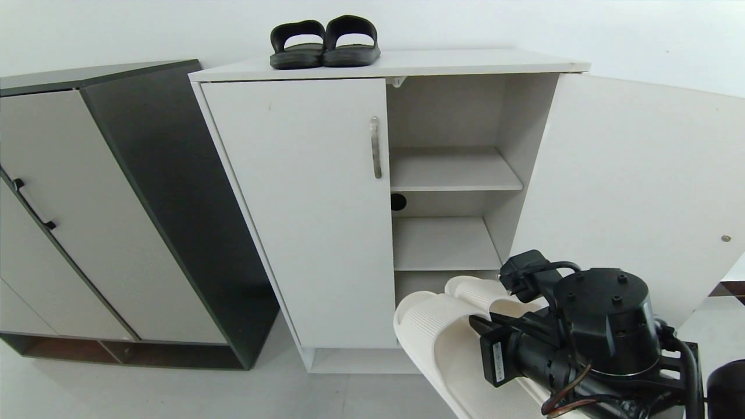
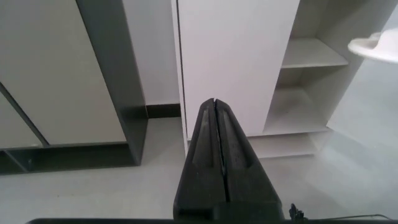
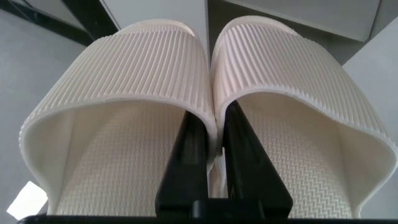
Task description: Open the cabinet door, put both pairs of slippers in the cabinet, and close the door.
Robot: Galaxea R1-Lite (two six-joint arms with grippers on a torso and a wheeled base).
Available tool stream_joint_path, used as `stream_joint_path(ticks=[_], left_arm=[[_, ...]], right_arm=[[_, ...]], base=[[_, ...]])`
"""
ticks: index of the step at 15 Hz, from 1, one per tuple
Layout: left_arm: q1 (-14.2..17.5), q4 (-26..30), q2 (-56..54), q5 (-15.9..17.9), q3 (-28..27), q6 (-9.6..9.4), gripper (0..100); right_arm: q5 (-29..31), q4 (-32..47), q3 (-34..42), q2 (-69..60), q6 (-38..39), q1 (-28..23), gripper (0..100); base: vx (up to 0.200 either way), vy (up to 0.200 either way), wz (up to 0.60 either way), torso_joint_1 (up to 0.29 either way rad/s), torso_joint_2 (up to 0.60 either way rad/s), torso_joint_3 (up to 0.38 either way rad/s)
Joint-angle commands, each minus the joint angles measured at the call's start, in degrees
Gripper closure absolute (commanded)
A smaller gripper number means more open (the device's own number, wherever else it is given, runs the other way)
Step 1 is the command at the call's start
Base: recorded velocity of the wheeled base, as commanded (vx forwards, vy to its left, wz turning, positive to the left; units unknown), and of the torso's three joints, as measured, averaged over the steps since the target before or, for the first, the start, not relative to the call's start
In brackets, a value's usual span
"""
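While clamped on the touching inner edges of the white slippers [image 3: 124,93], right gripper [image 3: 212,118] held low before the open half of the white cabinet [image 1: 465,61]. Black fingers [image 3: 189,155] pressed one on each side of the two pinched edges. Both slippers side by side, ribbed straps upward, toes toward the cabinet, about level with its lowest compartment. Cannot tell whether the toes cross the front edge.

Right-hand door [image 1: 628,186] swung wide open, standing out toward the robot's right. Inside the open half, two white shelves, an upper shelf [image 1: 451,169] and a lower shelf [image 1: 442,241]. Between them, at the inner side, a small dark round hole [image 1: 398,202]. Left-hand door [image 1: 302,215] shut, with an upright metal handle [image 1: 376,147] near its inner edge.

On the cabinet top, above the shut door, black slippers [image 1: 324,43] resting side by side and touching each other.

Left gripper [image 2: 214,109] with fingers pressed together and nothing between them, hanging above the pale floor [image 2: 93,193]. Faces the shut door, well apart from the white pair.

Just beside the white cabinet, on its left, a dark grey cabinet [image 1: 174,203] with pale door fronts, all shut.
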State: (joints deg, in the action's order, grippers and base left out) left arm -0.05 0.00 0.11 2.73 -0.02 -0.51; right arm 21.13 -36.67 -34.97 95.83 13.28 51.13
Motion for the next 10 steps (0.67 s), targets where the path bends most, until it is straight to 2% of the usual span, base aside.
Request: stream_joint_path(ticks=[1,3,8,10], left_arm=[[-0.04,0.0,-0.11,-0.01,0.02,-0.19,100],[-0.04,0.0,-0.11,-0.01,0.02,-0.45,100],[-0.04,0.09,-0.11,-0.01,0.02,-0.45,100],[-0.04,0.09,-0.11,-0.01,0.02,-0.54,100]], right_arm=[[-0.03,-0.6,-0.01,1.64,0.0,0.11,100],[0.14,-4.38,0.26,3.84,0.0,0.11,100],[0.58,-5.52,0.52,5.33,0.17,2.22,100],[3.13,-5.52,-2.64,8.23,1.31,2.49,100]], base=[[0.0,0.0,0.0,0.0,0.0,0.0],[0.0,0.0,0.0,0.0,0.0,0.0],[0.0,-0.2,0.0,0.003,0.0,0.002],[0.0,0.0,0.0,0.0,0.0,0.0]])
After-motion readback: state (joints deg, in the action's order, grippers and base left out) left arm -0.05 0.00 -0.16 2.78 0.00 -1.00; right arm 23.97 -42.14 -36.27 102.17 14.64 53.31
